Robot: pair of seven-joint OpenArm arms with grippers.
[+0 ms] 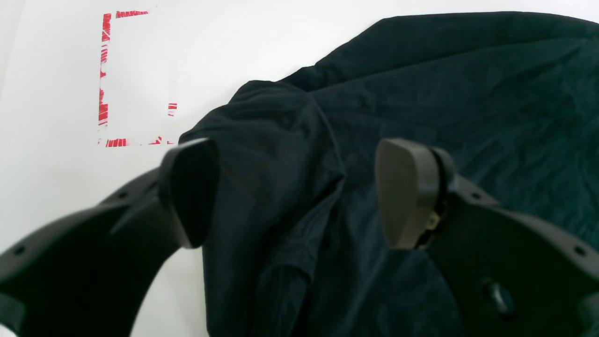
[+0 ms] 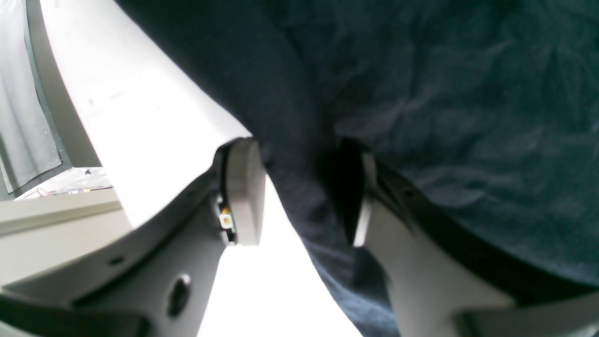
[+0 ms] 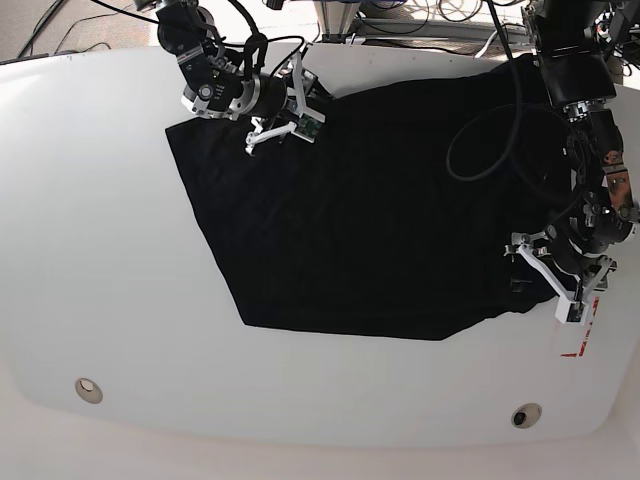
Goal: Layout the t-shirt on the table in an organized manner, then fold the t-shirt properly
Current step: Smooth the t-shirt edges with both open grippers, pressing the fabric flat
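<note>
The black t-shirt (image 3: 370,210) lies spread over the middle of the white table (image 3: 100,200), with its right side bunched. My left gripper (image 3: 540,280) is at the shirt's right edge. In the left wrist view this gripper (image 1: 299,194) is open wide, its pads straddling a folded sleeve of the t-shirt (image 1: 281,154) without touching it. My right gripper (image 3: 295,108) is at the shirt's far left corner. In the right wrist view it (image 2: 302,194) is half closed around a fold of the t-shirt (image 2: 444,93). The fabric fills most of the gap and white table (image 2: 140,107) shows beside the left pad.
A red tape mark (image 1: 104,70) lies on the table just beyond the sleeve, also visible near the right edge (image 3: 578,345). Two round holes (image 3: 88,389) (image 3: 525,414) sit near the front edge. Cables crowd the far edge (image 3: 420,20). A grey curtain (image 2: 23,93) hangs past the table's edge.
</note>
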